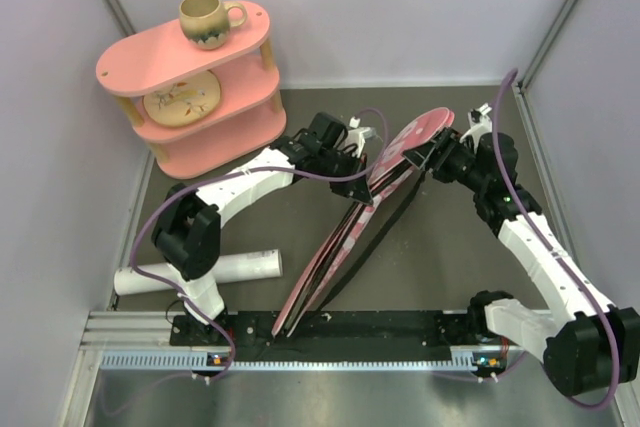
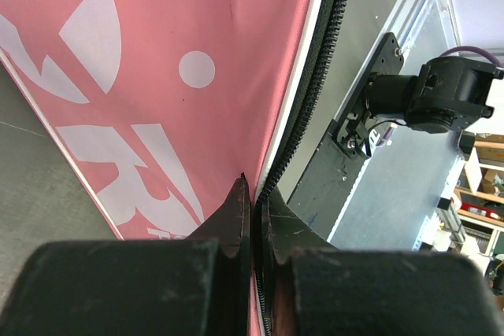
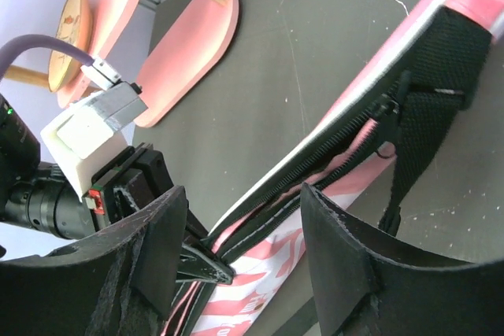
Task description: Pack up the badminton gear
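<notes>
The pink bag with white lettering stands on its long edge, running from the near rail up to the far middle of the table. My left gripper is shut on the bag's black zipper edge; in the left wrist view its jaws pinch that edge flat. At the bag's far end my right gripper is open, and its fingers straddle the partly open zipper without closing on it. The zipper pull hangs by a black strap. A long white tube lies at the near left.
A pink three-tier shelf stands at the far left with a brown mug on top and a plate on the middle tier. Grey walls close in three sides. The black rail carries both arm bases.
</notes>
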